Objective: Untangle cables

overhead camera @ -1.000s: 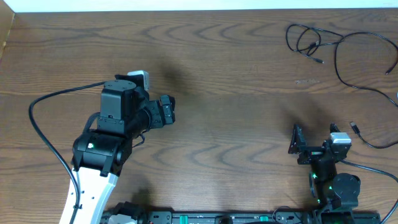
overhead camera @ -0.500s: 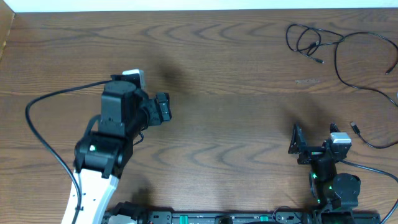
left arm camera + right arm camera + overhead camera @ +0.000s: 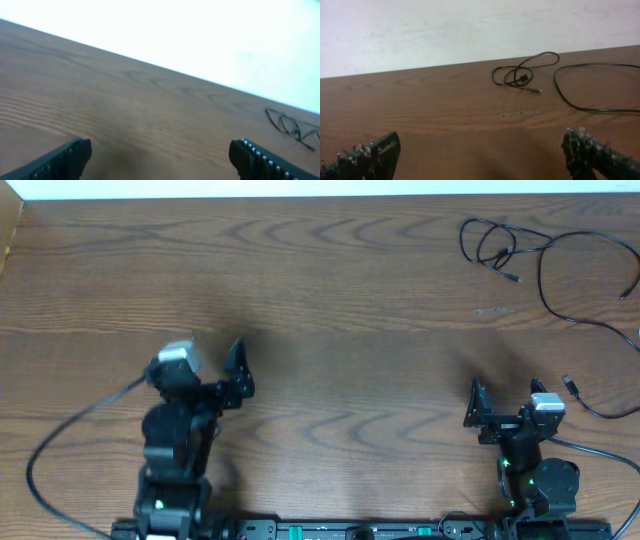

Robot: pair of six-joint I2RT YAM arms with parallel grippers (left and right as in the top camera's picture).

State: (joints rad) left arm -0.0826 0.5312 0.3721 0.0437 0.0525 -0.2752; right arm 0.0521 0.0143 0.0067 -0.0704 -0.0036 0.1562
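left arm (image 3: pixel 175 450): pulled back toward the near edge; was stretched out diagonally over the left tabletop (image 3: pixel 350 330) with the white link showing, now folded up over its base
left gripper (image 3: pixel 215 360): moved left and nearer the edge; was out toward mid-table pointing right, now close in front of the base
arm wire (image 3: pixel 50 440): the loop at left dropped; the high arch is gone, it now sags low near the front edge
tabletop: wood left of centre that the arm covered is now uncovered
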